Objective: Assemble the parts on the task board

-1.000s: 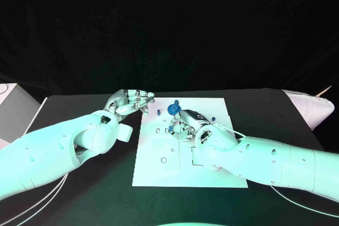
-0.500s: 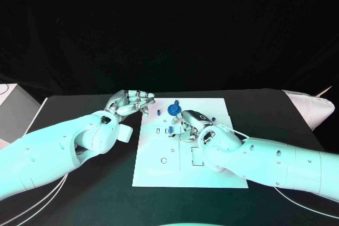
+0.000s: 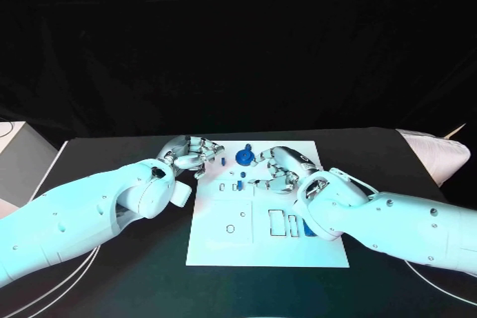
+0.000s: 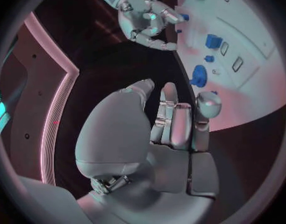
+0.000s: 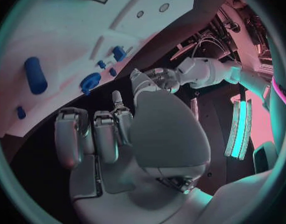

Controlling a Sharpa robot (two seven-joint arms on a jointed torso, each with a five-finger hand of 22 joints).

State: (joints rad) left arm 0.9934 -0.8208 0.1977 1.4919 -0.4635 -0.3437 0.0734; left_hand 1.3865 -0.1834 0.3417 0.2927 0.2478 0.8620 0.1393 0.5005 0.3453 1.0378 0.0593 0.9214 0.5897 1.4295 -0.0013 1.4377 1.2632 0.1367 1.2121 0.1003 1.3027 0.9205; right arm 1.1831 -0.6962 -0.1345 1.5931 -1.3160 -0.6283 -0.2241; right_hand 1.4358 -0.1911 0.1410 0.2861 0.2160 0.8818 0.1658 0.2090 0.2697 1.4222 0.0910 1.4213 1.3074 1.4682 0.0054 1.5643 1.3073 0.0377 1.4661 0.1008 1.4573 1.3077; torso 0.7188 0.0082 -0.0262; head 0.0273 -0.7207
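Both hands hover at the task board's far end.
Left hand [image 3: 191,154] and right hand [image 3: 281,167] curl closed, holding nothing, above the white task board [image 3: 229,245]; no readable writing.

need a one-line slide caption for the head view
Both hands, left hand and right hand, hover with curled fingers over the far end of the white task board, flanking a round blue part.

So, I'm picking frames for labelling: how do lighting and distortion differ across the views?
Head view: cyan-tinted light, straight edges on the task board, black backdrop, small blue parts readable. Left wrist view: fisheye, pinkish light, board edge bends, left hand large in the middle. Right wrist view: same bending and pink tint, bright cyan strip lights at the rim, right hand in shade.
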